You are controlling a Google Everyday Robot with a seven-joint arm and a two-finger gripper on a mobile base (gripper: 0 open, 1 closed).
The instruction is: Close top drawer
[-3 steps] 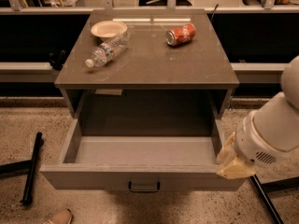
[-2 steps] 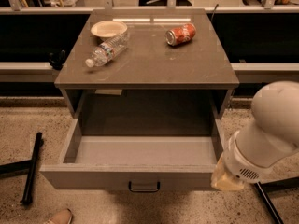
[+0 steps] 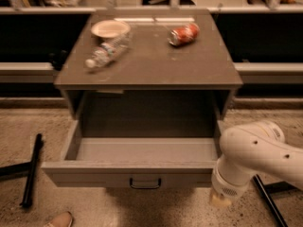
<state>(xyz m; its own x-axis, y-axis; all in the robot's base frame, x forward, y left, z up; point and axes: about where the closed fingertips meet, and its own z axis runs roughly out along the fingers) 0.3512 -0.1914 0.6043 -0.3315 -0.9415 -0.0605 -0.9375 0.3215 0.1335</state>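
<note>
The gripper (image 3: 220, 200) hangs low just beside the right end of the top drawer (image 3: 90, 176) front; whether it is spread or closed cannot be told, and nothing is seen in its hold. The white arm (image 3: 258, 150) rises behind it to the right. The drawer stands pulled far out, its dark handle (image 3: 145, 183) at centre. On the cabinet top (image 3: 151, 67) lie a bowl (image 3: 110, 29), a plastic bottle (image 3: 106, 53) and a red can (image 3: 183, 33)
</note>
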